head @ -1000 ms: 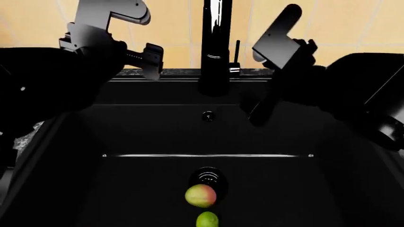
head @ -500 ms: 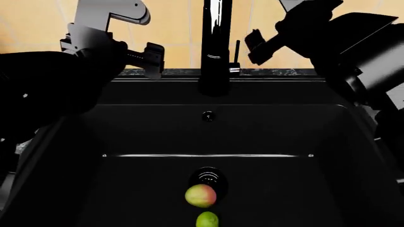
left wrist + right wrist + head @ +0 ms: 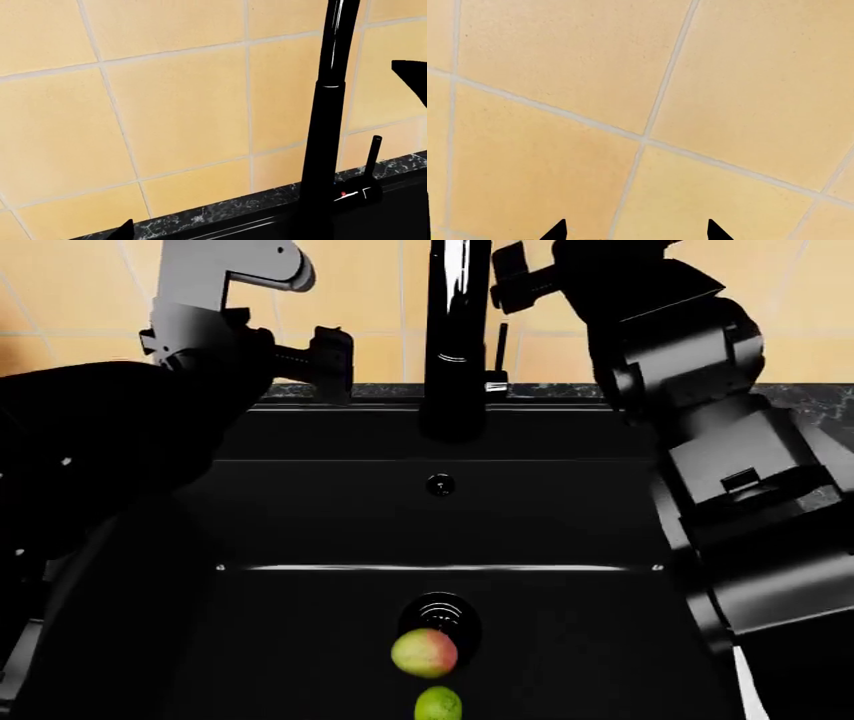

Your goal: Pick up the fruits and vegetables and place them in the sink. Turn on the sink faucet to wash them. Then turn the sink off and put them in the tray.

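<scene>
The apple-like fruit (image 3: 424, 653) and the green lime (image 3: 438, 705) lie on the floor of the black sink (image 3: 267, 520), just in front of the drain (image 3: 438, 615). The glossy black sink faucet (image 3: 457, 330) rises behind the basin, its thin lever (image 3: 501, 348) on its right side. My left gripper (image 3: 327, 365) hangs left of the faucet over the sink's back edge; one fingertip (image 3: 125, 231) shows, set wide. My right gripper (image 3: 514, 280) is high beside the faucet, open and empty, facing the tiles (image 3: 635, 231). The tray is out of view.
A yellow tiled wall (image 3: 374, 300) and a dark speckled counter strip (image 3: 561, 392) run behind the sink. My right arm's bulky links (image 3: 721, 470) cover the basin's right side. The left wrist view shows the faucet (image 3: 330, 125) and its lever (image 3: 373, 155).
My right arm has swung up and leftward, from over the basin's back right to high beside the faucet. The left arm and both fruits have stayed put.
</scene>
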`<state>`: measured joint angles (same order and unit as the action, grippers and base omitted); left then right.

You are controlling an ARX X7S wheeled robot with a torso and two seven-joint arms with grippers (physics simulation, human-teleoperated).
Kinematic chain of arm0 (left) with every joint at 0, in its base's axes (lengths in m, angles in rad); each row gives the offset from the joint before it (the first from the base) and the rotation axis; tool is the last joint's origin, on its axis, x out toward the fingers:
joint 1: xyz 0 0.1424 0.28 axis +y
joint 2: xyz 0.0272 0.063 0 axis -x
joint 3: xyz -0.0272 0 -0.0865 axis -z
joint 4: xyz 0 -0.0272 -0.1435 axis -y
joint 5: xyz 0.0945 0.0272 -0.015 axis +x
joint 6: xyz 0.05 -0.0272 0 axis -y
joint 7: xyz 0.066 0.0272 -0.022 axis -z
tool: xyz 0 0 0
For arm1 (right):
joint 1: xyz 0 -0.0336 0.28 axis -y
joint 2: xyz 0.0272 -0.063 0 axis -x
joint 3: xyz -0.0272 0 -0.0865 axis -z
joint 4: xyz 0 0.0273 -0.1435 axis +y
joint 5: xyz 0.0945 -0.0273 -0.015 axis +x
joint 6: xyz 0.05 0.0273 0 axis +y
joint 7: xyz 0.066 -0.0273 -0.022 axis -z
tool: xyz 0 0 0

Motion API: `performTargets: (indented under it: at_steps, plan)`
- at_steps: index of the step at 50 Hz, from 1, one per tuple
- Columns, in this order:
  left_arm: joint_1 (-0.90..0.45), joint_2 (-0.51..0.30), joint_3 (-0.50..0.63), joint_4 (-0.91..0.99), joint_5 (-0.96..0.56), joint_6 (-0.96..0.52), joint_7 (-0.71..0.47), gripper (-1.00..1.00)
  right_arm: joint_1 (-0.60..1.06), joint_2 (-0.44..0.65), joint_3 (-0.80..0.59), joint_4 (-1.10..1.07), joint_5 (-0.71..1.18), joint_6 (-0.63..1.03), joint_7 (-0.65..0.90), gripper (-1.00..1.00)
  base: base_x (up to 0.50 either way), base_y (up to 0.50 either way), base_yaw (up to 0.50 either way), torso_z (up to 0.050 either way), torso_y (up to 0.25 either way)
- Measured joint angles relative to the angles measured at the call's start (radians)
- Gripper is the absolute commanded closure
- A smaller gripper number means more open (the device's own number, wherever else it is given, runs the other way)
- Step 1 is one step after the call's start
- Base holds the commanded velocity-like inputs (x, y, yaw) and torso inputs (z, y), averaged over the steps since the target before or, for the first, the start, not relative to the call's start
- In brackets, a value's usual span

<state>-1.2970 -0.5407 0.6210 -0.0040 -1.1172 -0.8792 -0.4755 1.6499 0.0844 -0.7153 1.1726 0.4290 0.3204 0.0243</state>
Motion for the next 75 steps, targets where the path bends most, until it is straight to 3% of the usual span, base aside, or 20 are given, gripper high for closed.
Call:
performTargets:
  at_steps: [20, 38, 65, 75]
  plan:
    - [0.014, -0.005, 0.01, 0.012, 0.0, 0.017, 0.035, -1.0, -0.017, -0.065, 0.265, 0.118, -0.184, -0.105, -0.047, -1.0, 0.0, 0.0, 0.0, 0.0, -0.091]
    - [0.019, -0.01, 0.014, 0.02, -0.002, 0.017, 0.04, -1.0, -0.006, -0.078, 0.408, 0.095, -0.279, -0.127, -0.069, -1.0, 0.0, 0.0, 0.0, 0.0, -0.132]
    - [0.026, -0.014, 0.017, 0.02, -0.004, 0.023, 0.043, -1.0, -0.042, -0.08, 0.355, 0.13, -0.227, -0.044, -0.124, -1.0, 0.0, 0.0, 0.0, 0.0, -0.038]
    - [0.029, -0.016, 0.016, 0.022, -0.006, 0.026, 0.042, -1.0, -0.049, -0.082, 0.401, 0.132, -0.226, -0.037, -0.077, -1.0, 0.0, 0.0, 0.0, 0.0, 0.0]
